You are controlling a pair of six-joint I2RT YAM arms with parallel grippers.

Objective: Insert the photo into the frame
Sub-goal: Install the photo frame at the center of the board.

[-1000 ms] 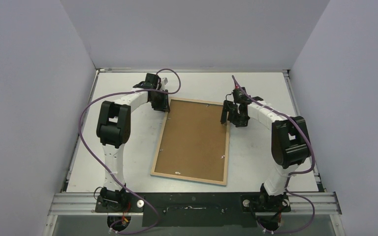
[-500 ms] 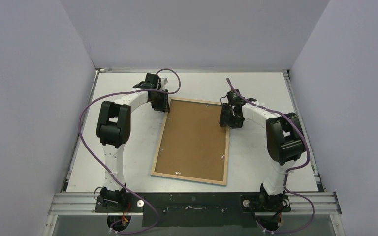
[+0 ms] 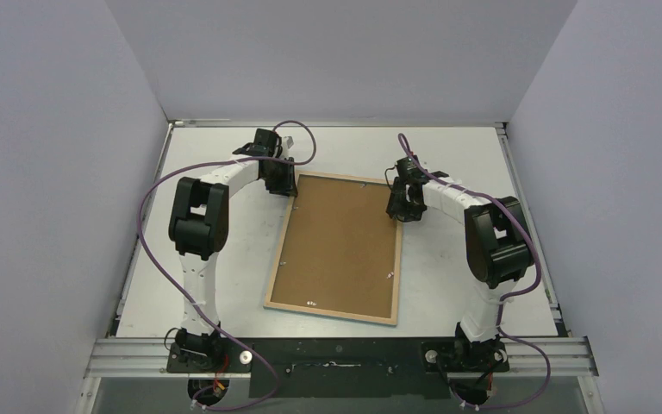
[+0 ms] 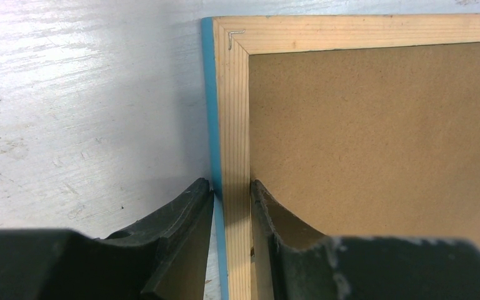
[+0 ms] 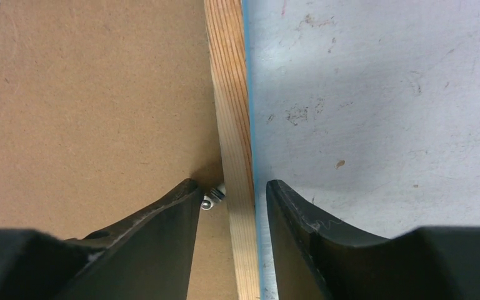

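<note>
Finding: the frame (image 3: 332, 313) lies face down at the centre of the table (image 3: 457, 259), wood back up, with the brown backing board (image 3: 338, 246) seated inside it. My left gripper (image 4: 231, 187) is at the frame's 11 o'clock corner, fingers clenched on the left rail, one on each side. My right gripper (image 5: 232, 187) is at 1 o'clock, closing, straddling the right rail with gaps either side. A small metal clip (image 5: 212, 197) sits at that rail's 9 o'clock, beside my inner finger.

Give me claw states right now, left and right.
Left claw: closed on the frame, pinching its wooden edge.
Right claw: closing, straddling the frame edge with a gap on each side.
</note>
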